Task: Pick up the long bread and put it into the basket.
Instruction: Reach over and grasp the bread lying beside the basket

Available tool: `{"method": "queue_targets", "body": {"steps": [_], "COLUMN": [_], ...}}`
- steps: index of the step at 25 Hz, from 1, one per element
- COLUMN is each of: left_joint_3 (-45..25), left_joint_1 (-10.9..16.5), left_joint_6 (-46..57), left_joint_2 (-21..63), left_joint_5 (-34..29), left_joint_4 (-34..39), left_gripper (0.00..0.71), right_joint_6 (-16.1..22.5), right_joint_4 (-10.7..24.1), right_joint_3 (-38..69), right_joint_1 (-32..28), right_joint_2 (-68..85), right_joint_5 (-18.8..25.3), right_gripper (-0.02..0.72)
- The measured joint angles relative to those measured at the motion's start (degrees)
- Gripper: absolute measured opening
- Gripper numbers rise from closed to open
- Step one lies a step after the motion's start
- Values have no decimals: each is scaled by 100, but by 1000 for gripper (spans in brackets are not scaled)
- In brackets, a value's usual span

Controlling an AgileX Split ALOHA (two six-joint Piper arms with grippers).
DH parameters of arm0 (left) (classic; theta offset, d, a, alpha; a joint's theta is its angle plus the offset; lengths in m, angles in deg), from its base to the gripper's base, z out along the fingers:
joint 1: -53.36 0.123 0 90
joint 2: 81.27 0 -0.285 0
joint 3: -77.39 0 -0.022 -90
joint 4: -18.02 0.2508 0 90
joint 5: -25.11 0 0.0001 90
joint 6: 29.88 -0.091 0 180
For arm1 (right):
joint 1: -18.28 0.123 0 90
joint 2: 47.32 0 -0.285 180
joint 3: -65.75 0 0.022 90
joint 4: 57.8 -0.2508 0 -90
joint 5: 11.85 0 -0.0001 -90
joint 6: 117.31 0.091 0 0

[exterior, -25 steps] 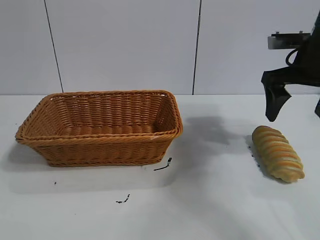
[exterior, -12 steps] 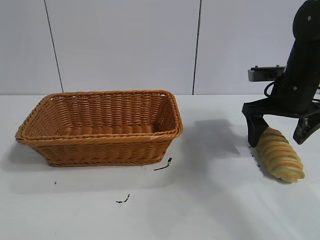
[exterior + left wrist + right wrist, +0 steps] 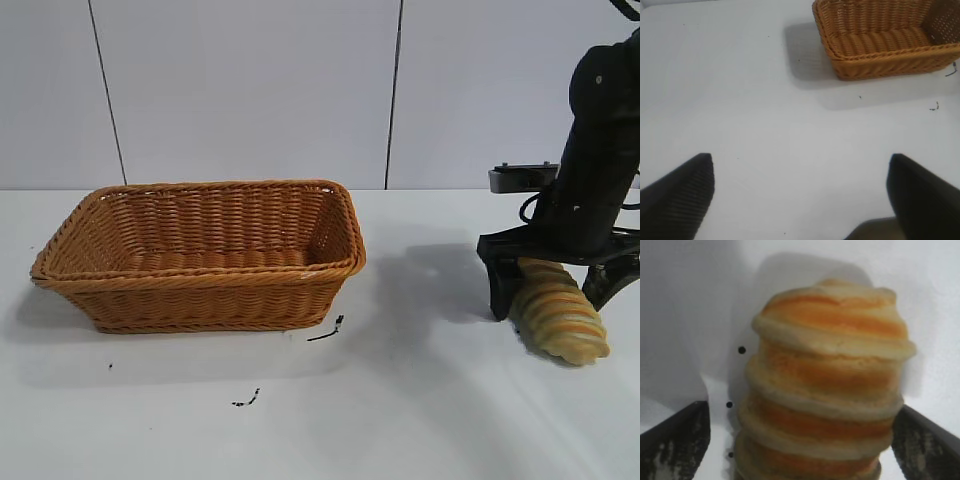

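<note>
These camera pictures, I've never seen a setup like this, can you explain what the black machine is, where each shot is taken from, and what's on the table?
This is a robot with two arms at a white table. Each arm ends in an end effector, a two-fingered clamp.

The wide shot comes from a camera outside the rig, facing the arms. It shows a woven wicker basket on the left and a long striped bread on the right. The black right end effector is lowered over the bread's far end, with one finger on each side, open and not yet closed on it.

The close-up of the bread comes from the camera on the right wrist, with the two dark fingers at the lower corners.

The last picture comes from the left wrist camera. The left end effector is open above bare table, with the basket farther off. Nothing is held yet.
</note>
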Motion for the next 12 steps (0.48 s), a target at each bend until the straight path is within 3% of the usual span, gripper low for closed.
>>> {"method": "queue_targets", "body": {"steps": [8,12], "left_joint_3": [0,0], "left_joint_1": [0,0], "left_joint_6": [0,0], "left_joint_2": [0,0], "left_joint_5": [0,0], "left_joint_4": [0,0], "left_gripper": [696,696], "right_joint_6": [-4,-194], "right_joint_4": [180,180], "right_joint_3": [0,-104], "right_joint_1": [0,0], "right_joint_2": [1045,1554], "right_joint_5": [88,381], "right_gripper": [153,153]}}
